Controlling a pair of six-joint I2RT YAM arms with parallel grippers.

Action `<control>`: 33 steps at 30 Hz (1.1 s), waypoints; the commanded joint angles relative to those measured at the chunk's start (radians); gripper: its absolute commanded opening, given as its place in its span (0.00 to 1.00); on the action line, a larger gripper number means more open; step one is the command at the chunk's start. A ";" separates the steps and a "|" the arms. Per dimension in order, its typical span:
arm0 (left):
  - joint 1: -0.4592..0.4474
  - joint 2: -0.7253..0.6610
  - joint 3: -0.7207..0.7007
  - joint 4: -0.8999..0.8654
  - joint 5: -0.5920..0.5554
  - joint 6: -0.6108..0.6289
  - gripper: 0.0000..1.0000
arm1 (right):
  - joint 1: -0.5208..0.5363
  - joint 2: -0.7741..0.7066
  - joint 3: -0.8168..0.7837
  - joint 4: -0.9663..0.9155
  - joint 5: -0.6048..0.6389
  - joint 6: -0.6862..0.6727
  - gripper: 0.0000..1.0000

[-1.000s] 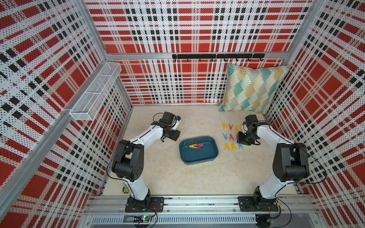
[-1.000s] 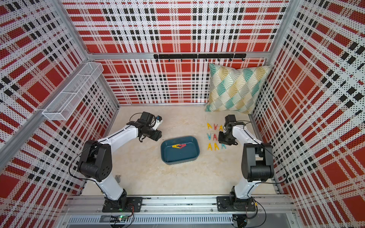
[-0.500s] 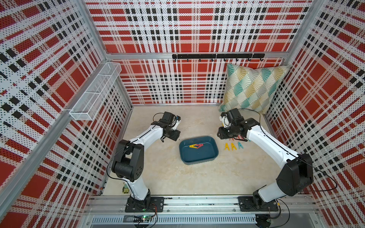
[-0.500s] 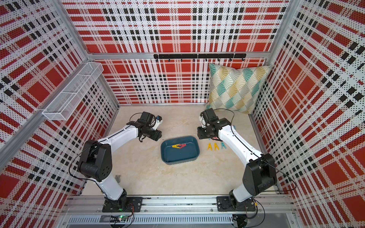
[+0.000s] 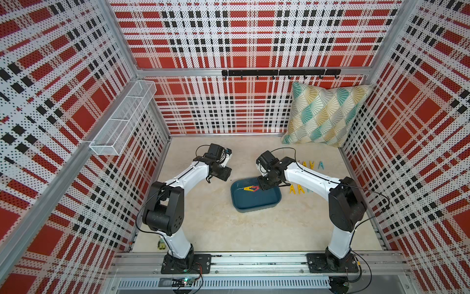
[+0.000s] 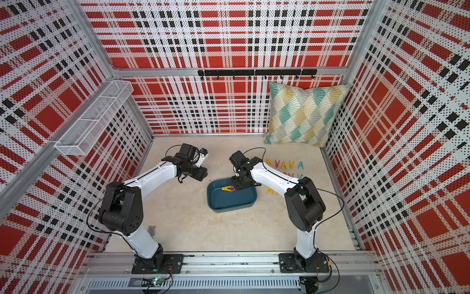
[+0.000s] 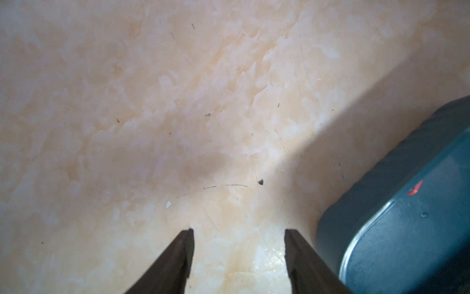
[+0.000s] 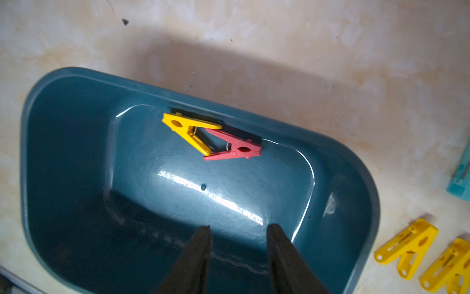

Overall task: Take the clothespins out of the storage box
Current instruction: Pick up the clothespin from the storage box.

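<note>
Right fingers (image 8: 198,254) half open and empty over the storage box (image 8: 76,76), yellow clothespin (image 8: 189,129) touching red clothespin (image 8: 236,149) inside. Left fingers (image 7: 178,254) spread, empty, over the surface (image 7: 152,101) beside it.

No legible text, label, brand, number or sign found: none on the box (image 8: 63,152), clothespins (image 8: 178,123), cushion (image 5: 325,114) or plaid walls (image 5: 229,38).

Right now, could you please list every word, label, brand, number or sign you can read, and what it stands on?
None is readable: the storage box, the clothespins and the pillow show no print.
Any marking on the circuit board at the front rail is too small to read.
</note>
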 commanded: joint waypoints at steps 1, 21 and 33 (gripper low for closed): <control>0.008 -0.030 0.008 0.007 -0.001 0.003 0.63 | 0.002 0.009 0.009 0.031 0.034 0.075 0.42; 0.014 -0.039 0.020 0.006 -0.001 -0.011 0.63 | 0.118 0.003 -0.081 0.157 0.132 0.827 0.37; 0.021 -0.059 0.020 0.004 0.019 -0.013 0.63 | 0.108 0.081 -0.027 0.156 0.135 0.934 0.35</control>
